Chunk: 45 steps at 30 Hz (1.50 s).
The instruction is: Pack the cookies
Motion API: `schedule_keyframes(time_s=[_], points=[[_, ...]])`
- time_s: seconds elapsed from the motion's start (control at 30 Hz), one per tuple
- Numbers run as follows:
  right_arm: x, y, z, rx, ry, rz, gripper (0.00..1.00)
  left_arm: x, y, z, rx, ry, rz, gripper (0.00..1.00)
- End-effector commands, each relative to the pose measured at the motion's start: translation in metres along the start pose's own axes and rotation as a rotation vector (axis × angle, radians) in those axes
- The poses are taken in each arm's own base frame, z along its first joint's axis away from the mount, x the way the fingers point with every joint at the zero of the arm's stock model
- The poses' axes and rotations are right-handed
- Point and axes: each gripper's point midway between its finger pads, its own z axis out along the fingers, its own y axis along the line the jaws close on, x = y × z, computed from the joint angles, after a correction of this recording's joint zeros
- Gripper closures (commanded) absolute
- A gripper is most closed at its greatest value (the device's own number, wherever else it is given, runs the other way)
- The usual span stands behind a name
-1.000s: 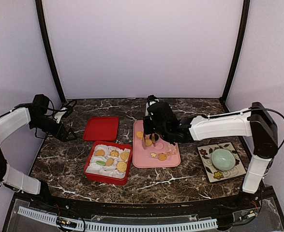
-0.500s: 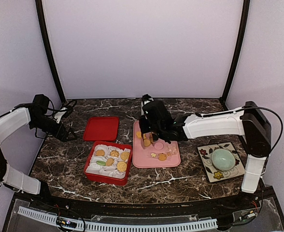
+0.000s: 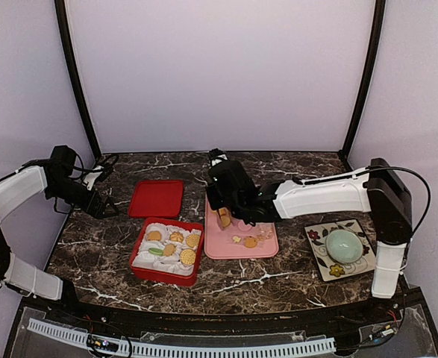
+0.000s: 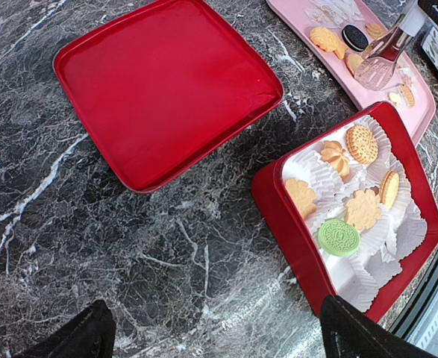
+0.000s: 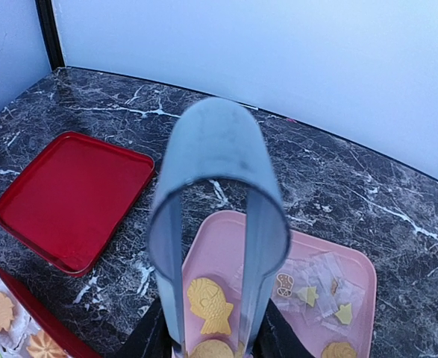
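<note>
Bent clear plastic tongs are pinched between the fingers of the right gripper. The tong arms are set either side of a round golden cookie on the rectangular pink plastic tray. Several small flat cookies are scattered on that tray. Six more, one of them green, are seated in white paper cups in the square red box just left of the tray. A flat red lid is laid further left. The left gripper, well left of the tray, is spread wide, and nothing is held in it.
</note>
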Motion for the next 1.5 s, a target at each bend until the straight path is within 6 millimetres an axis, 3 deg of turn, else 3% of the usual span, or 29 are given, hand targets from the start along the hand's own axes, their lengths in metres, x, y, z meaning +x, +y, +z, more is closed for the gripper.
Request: schedule_keyframes(time_s=[0.0,0.27,0.43,0.67,0.83,1.07,1.47], points=[[-0.029,-0.002,-0.017,0.027,-0.071,0.009,0.71,-0.001,-0.002,-0.005,0.003,-0.009,0.009,0.02],[-0.057,0.005,-0.051,0.006,-0.13,0.005,0.75,-0.001,-0.002,-0.005,0.003,-0.006,0.007,0.02],[-0.072,0.029,-0.077,-0.05,-0.165,0.0,0.75,-0.001,0.0,-0.004,-0.003,-0.002,0.009,0.02],[-0.092,0.102,-0.123,-0.25,-0.211,0.014,0.75,0.003,0.001,-0.001,-0.001,0.009,0.002,0.02],[-0.087,0.164,-0.141,-0.407,-0.204,0.008,0.74,0.003,0.001,0.0,-0.002,0.009,0.0,0.02],[-0.061,0.231,-0.132,-0.537,-0.151,-0.035,0.74,0.004,0.0,-0.002,-0.004,0.008,0.0,0.02],[-0.047,0.262,-0.116,-0.585,-0.133,-0.041,0.74,0.004,0.0,-0.002,-0.004,0.005,0.004,0.02]])
